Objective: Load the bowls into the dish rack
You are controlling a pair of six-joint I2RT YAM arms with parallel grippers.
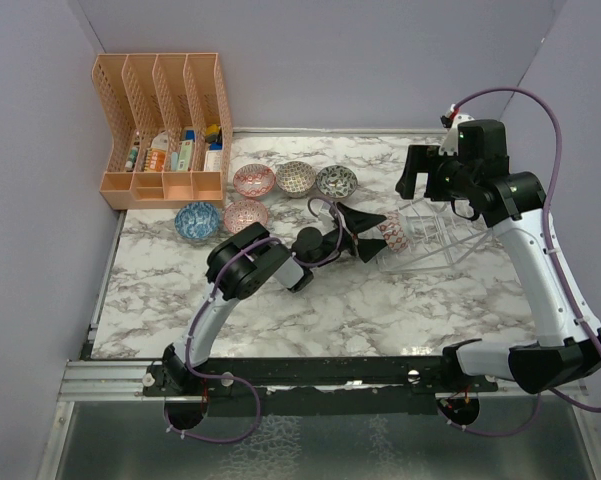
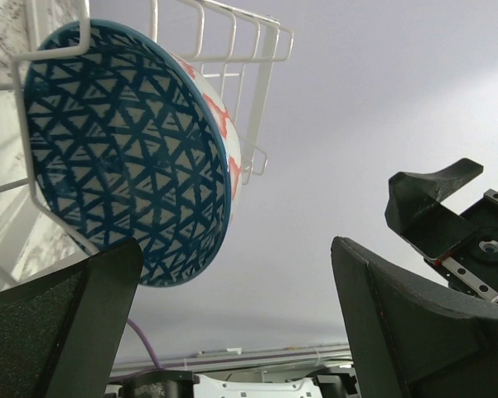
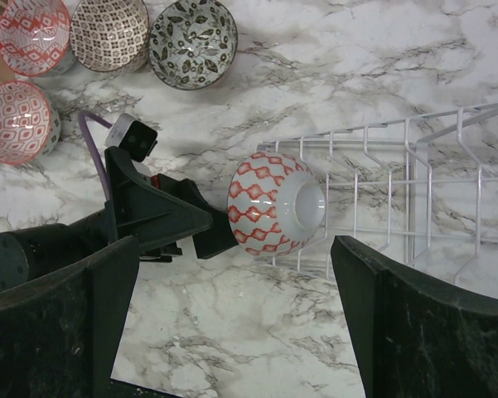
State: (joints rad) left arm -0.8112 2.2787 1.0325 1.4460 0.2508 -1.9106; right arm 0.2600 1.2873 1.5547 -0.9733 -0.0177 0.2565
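Left gripper (image 1: 373, 233) gaped wide, holding nothing. Bowl (image 3: 273, 203) stood on edge in rack (image 3: 414, 182) left end, just ahead of its fingertips. Right gripper (image 1: 428, 180) hung open above rack. Five bowls (image 1: 296, 178) lay on table (image 1: 380, 300) left of rack, nearer left gripper.

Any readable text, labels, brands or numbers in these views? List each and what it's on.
None legible.
The packages in the orange organizer carry labels, too small and blurred to read.
The bowl in the dish rack and the loose bowls show only patterns, no writing.
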